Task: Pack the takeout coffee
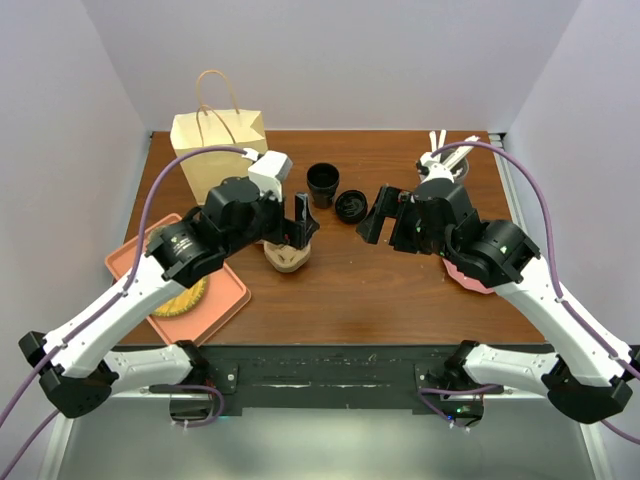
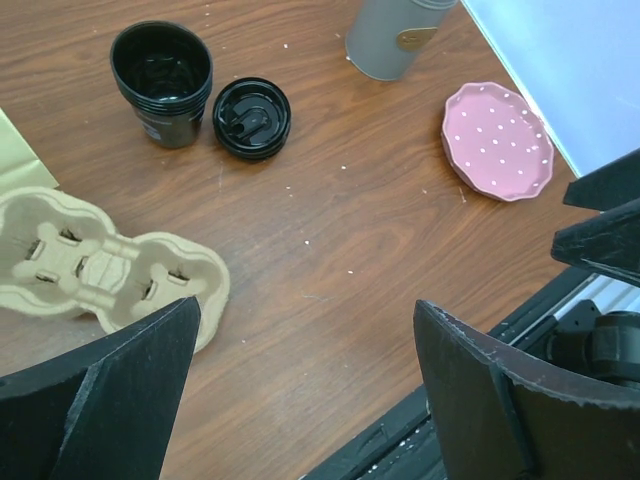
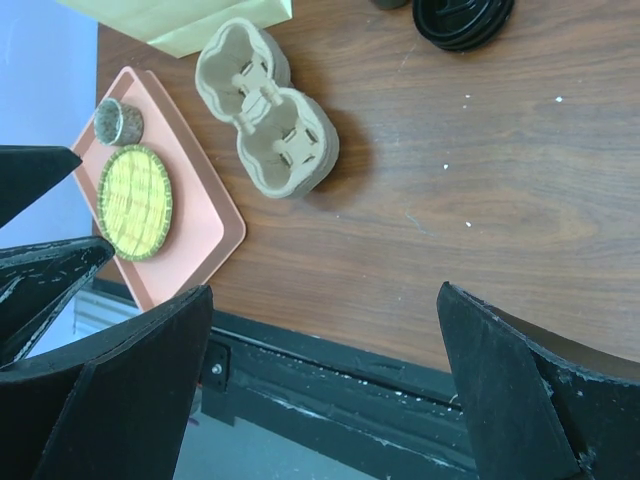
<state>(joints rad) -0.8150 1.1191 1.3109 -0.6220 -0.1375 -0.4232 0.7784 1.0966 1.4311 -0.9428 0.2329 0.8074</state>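
Observation:
The takeout coffee, a cup with its lid on, is out of view. A lidless black cup (image 1: 322, 184) (image 2: 163, 80) stands upright at the table's middle back. A loose black lid (image 1: 350, 206) (image 2: 252, 117) (image 3: 462, 15) lies just to its right. A brown paper bag (image 1: 218, 140) (image 3: 200, 20) stands at the back left. A pulp cup carrier (image 1: 284, 258) (image 2: 110, 270) (image 3: 265, 120) lies under my left gripper (image 1: 303, 225) (image 2: 305, 330), which is open and empty. My right gripper (image 1: 372, 215) (image 3: 325, 300) hangs open and empty, right of the lid.
A salmon tray (image 1: 225, 295) (image 3: 190, 200) at the front left holds a woven yellow coaster (image 3: 137, 200) and a small grey cup (image 3: 118, 120). A pink dotted plate (image 1: 470, 277) (image 2: 498, 140) lies under the right arm. A grey tumbler (image 1: 440, 160) (image 2: 395, 35) stands at the back right.

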